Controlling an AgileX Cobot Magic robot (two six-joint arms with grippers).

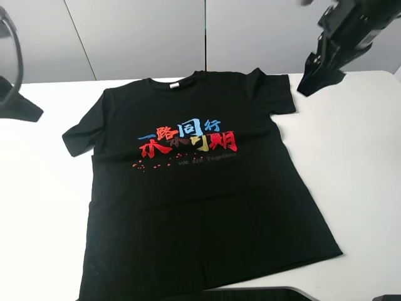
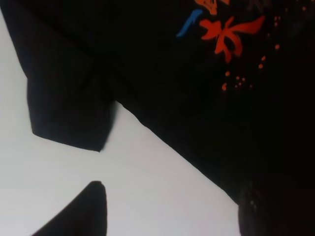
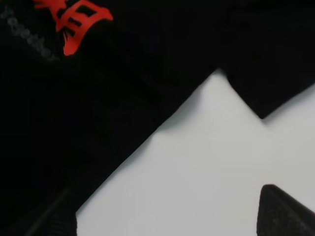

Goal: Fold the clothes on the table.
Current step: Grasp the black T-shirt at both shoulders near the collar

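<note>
The clothes [image 1: 194, 207], a black T-shirt with red, blue and yellow characters, lie flat and face up on the white table [image 1: 357, 175], collar toward the back. My left gripper [image 2: 172, 216] is open above the table beside the shirt's side seam, just below one short sleeve [image 2: 69, 108]; one of its fingertips [image 2: 86, 211] is over bare table. My right gripper [image 3: 167, 216] is also open, beside the other sleeve [image 3: 275, 64], with one fingertip [image 3: 283, 211] over bare table. Nothing is held. In the high view the right arm [image 1: 326, 63] hangs at the back right.
Grey wall panels [image 1: 144, 31] stand behind the table. A dark flat object [image 1: 263, 293] shows at the table's front edge, just below the shirt hem. Bare white table lies on both sides of the shirt.
</note>
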